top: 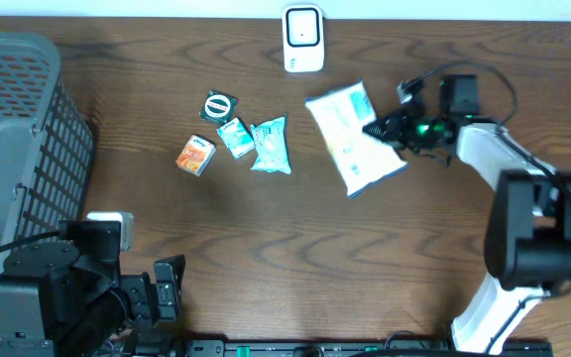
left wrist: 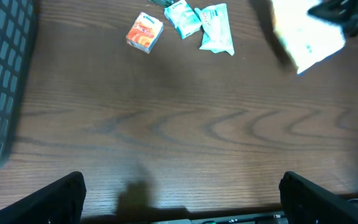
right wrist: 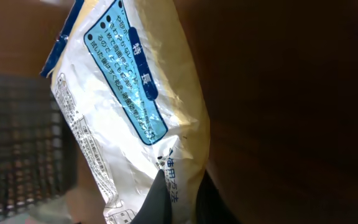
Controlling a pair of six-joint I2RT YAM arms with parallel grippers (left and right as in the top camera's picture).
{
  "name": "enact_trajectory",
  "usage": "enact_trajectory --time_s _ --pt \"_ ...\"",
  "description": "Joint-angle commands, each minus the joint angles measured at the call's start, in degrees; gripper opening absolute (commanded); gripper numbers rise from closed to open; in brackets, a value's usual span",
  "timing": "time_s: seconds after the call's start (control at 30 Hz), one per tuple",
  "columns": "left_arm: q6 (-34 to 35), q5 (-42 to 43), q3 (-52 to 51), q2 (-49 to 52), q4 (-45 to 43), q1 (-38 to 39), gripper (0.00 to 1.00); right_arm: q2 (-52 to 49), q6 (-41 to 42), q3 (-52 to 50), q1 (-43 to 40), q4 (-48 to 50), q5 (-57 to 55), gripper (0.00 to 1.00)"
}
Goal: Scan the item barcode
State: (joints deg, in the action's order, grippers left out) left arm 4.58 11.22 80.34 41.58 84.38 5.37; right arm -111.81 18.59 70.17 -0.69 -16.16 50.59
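Observation:
A white packet with blue print (top: pixel 353 139) is held angled just above the table, right of its middle, and a dark shadow runs along the packet's (left wrist: pixel 306 38) left edge in the left wrist view. My right gripper (top: pixel 385 129) is shut on its right edge. Seen from the right wrist, the two black fingers (right wrist: pixel 160 199) pinch a fold of the packet (right wrist: pixel 129 106), with my right gripper (right wrist: pixel 185 200) shut on it. The white scanner (top: pixel 303 38) stands at the table's back edge. My left gripper (top: pixel 170 286) hovers open at the front left, and nothing lies between the fingers of the left gripper (left wrist: pixel 182 205).
A grey mesh basket (top: pixel 13 149) fills the left side. A small orange box (top: pixel 195 155), two teal packets (top: pixel 270 145) and a round dark item (top: pixel 219 105) lie left of the middle. The orange box (left wrist: pixel 145 32) also shows from the left wrist.

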Motion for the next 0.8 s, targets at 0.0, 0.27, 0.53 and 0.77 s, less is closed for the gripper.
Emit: enact_trajectory --time_s 0.0,0.27,0.53,0.77 --pt "0.4 -0.6 0.1 0.1 0.0 0.0 0.98 6.4 4.2 0.3 0.3 2.6 6.0 0.01" --pt "0.4 -0.6 0.1 0.1 0.0 0.0 0.98 13.7 17.3 0.3 1.2 21.4 4.3 0.01" --pt "0.4 -0.6 0.1 0.1 0.0 0.0 0.98 14.7 32.0 0.3 4.0 33.4 -0.3 0.01" --pt "0.4 -0.6 0.1 0.1 0.0 0.0 0.98 14.7 33.7 0.3 7.0 33.3 -2.8 0.01"
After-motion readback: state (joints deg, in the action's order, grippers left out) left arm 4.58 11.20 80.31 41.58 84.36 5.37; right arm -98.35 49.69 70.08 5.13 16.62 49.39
